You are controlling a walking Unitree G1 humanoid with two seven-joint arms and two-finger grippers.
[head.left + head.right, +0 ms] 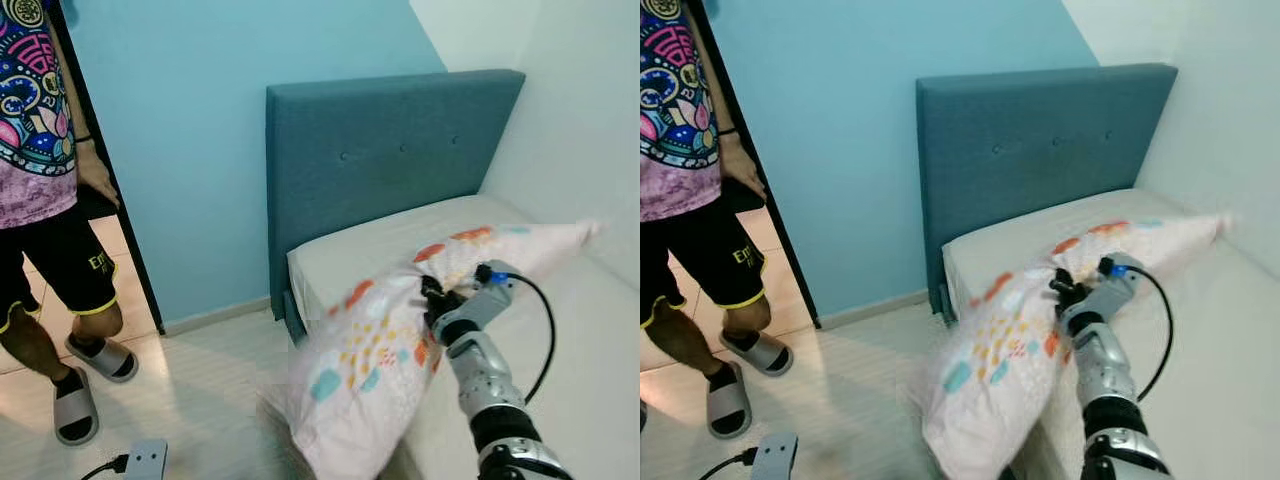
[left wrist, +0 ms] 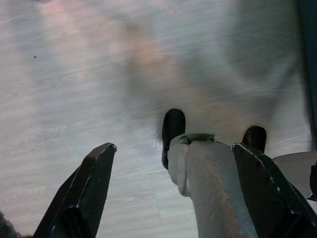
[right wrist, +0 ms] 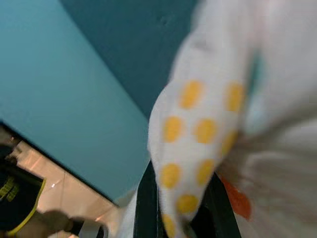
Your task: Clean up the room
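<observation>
A long pale pink pillow point(image 1: 380, 350) with coloured patches lies slanted across the corner of the bed point(image 1: 590, 340), its lower end hanging over the edge toward the floor. My right gripper point(image 1: 436, 296) is shut on the pillow's middle; in the right wrist view the yellow-dotted fabric point(image 3: 190, 144) is bunched between the black fingers point(image 3: 146, 203). My left gripper point(image 2: 173, 183) hangs open over the pale wooden floor, nothing between its fingers.
A teal padded headboard point(image 1: 390, 160) stands against the blue wall. A person point(image 1: 45, 200) in a patterned shirt, black shorts and grey slippers stands in the doorway at the left. The grey camera mount on my left arm is above the floor at the front left.
</observation>
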